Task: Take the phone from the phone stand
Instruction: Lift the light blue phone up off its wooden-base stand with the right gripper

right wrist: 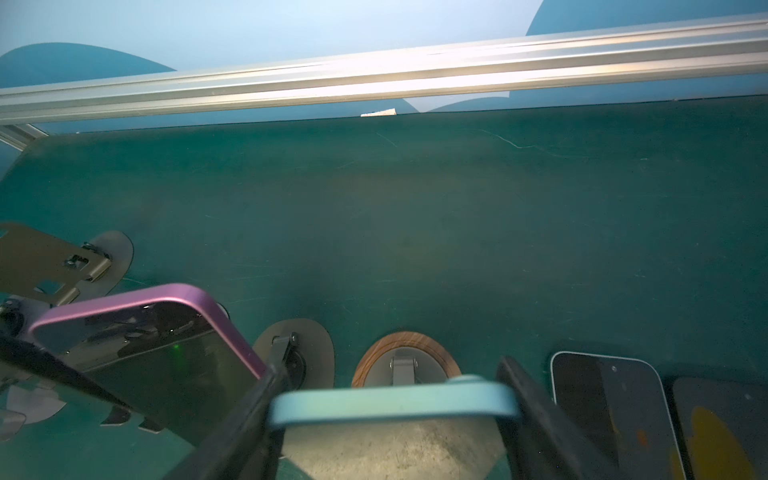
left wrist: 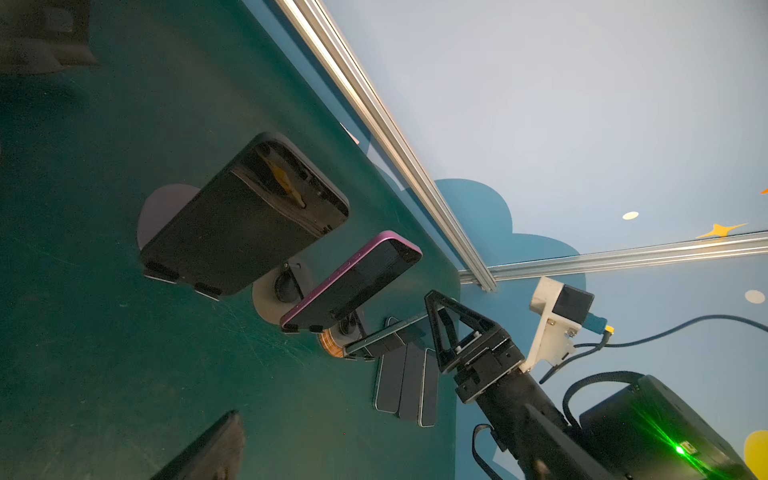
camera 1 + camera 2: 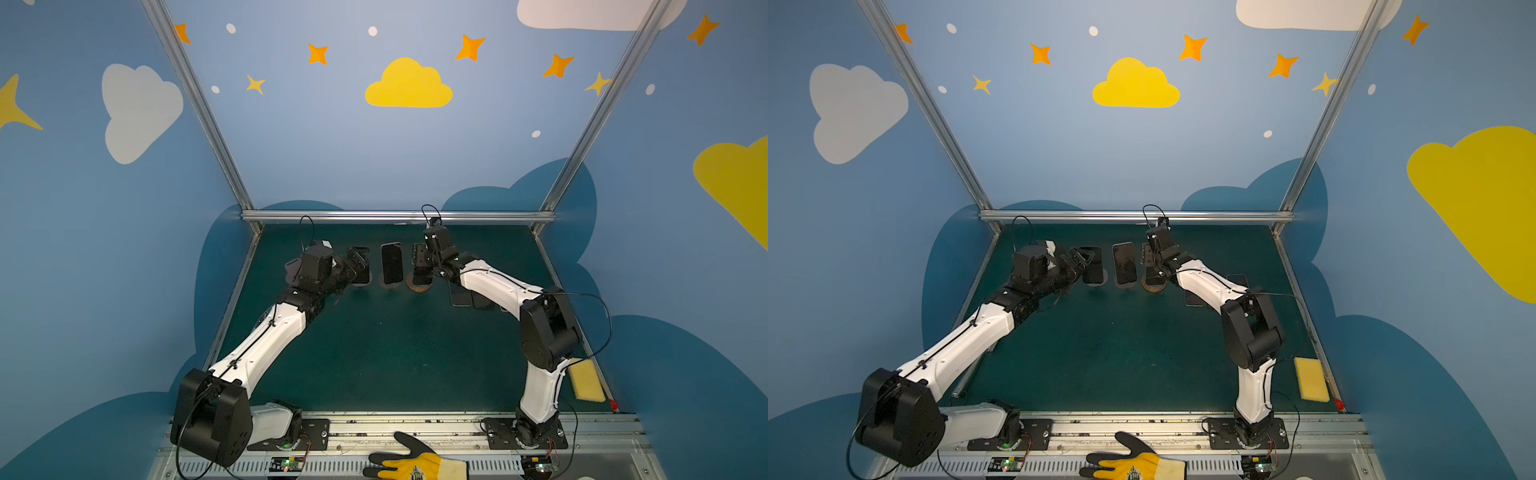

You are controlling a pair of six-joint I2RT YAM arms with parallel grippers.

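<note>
Blue walls painted with clouds and stars close in a dark green worktop (image 3: pixel 374 353) edged with aluminium rails.

At the far middle, the right gripper (image 1: pixel 392 372) is closed on the top end of the light-blue phone (image 1: pixel 395 401), with one dark finger against each long edge. The phone has not left its place. It leans on the wood-ringed stand (image 1: pixel 374 357), the rightmost of the stands in a row.

Just beside it, on the next stand (image 1: pixel 316 340), a purple phone (image 1: pixel 166 357) tilts back with its dark screen up. On the stand left of that sits a black-cased phone (image 2: pixel 245 216).

The left gripper (image 3: pixel 356 259) is at that black-cased phone with its jaws spread wide and gripping nothing. The pictures do not show whether its fingers reach past the phone's edges.

On the other side of the wood-ringed stand, several spare phones (image 2: pixel 409 386) lie flat on the worktop side by side, partly under the right arm in both top views.

Well apart from these, a yellow sponge (image 3: pixel 586 380) lies at the worktop's right edge, near the front. A yellow-and-black glove (image 3: pixel 415 461) lies on the metal rail between the two arm bases.
</note>
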